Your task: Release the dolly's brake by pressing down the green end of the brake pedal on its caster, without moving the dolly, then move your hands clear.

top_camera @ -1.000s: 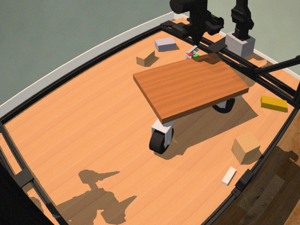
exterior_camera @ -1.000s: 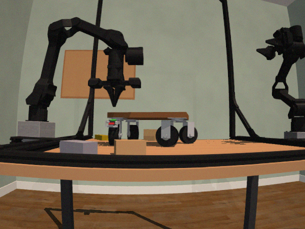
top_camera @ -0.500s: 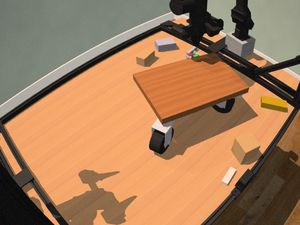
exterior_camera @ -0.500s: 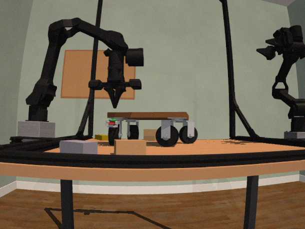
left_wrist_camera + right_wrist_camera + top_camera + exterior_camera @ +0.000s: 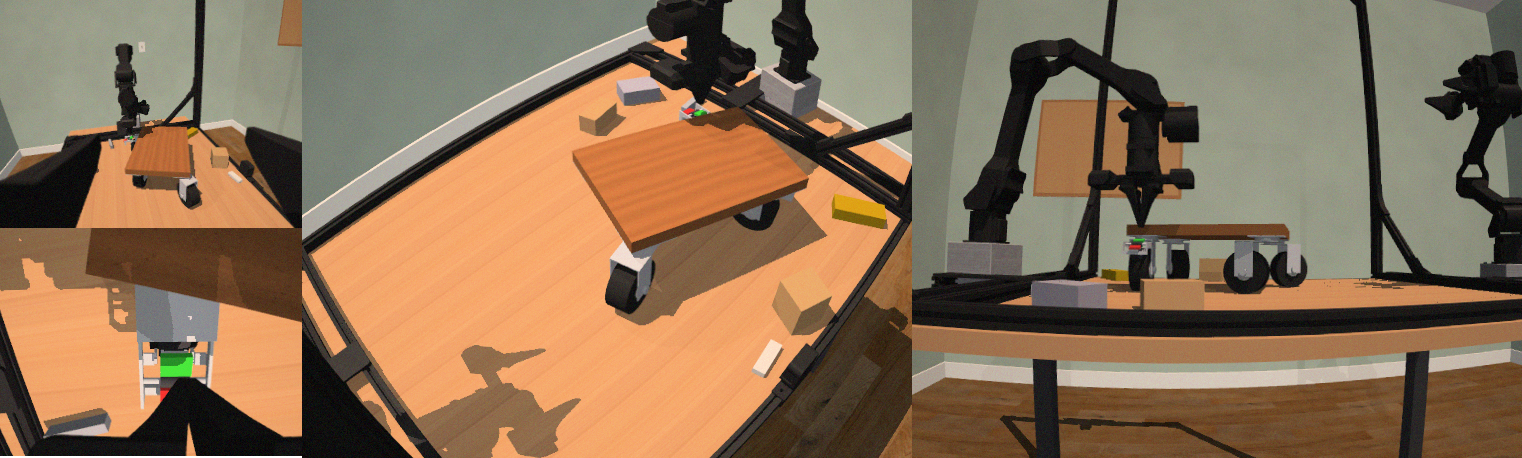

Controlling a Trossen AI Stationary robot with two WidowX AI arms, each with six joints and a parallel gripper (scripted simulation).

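Note:
The dolly (image 5: 689,175) has a wooden deck on black casters and stands on the table. Its brake pedal is on the far corner caster, with a green end (image 5: 700,113) and a red end (image 5: 688,111). My right gripper (image 5: 702,99) is shut to a point, empty, pointing straight down just above the pedal. In the right wrist view its tip (image 5: 187,384) covers part of the red end (image 5: 167,393) and sits at the edge of the green end (image 5: 176,364). My left gripper (image 5: 1442,100) is open and empty, raised high and far from the dolly (image 5: 1207,231).
A grey block (image 5: 638,90) and a tan block (image 5: 598,119) lie near the pedal caster. A yellow block (image 5: 858,210), a tan cube (image 5: 801,300) and a small white bar (image 5: 767,358) lie on the other side. A black frame rail borders the table.

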